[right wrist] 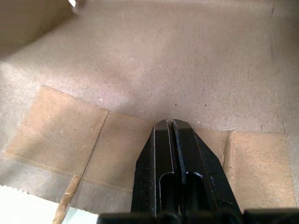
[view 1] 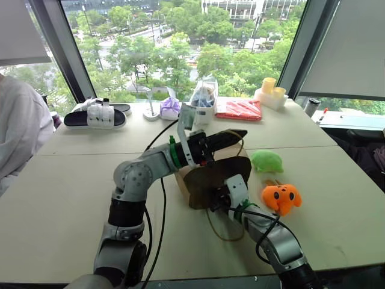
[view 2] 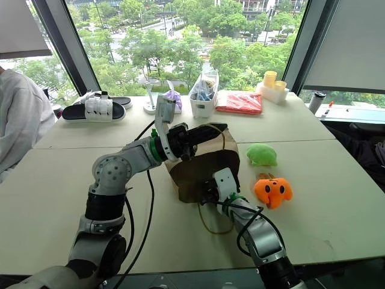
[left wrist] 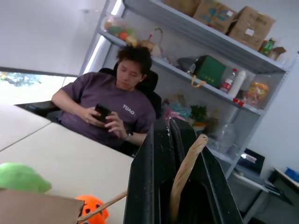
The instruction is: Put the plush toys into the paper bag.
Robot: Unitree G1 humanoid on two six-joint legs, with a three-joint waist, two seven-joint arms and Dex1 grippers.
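The brown paper bag lies on its side at the table's middle, mouth towards me. My left gripper is raised over it, shut on a beige rope handle. Down at the bag's near edge, my right gripper is shut, its fingertips against the bag's paper wall. The second handle lies looped on the table. Right of the bag sit the plush toys, free of both grippers: the light green one farther back, the orange one nearer me.
Along the window edge stand black-and-white slippers, a purple pouch, a clear plastic bag, a red packet and yellow cups. A person's sleeve is at the left; another person sits beyond the table.
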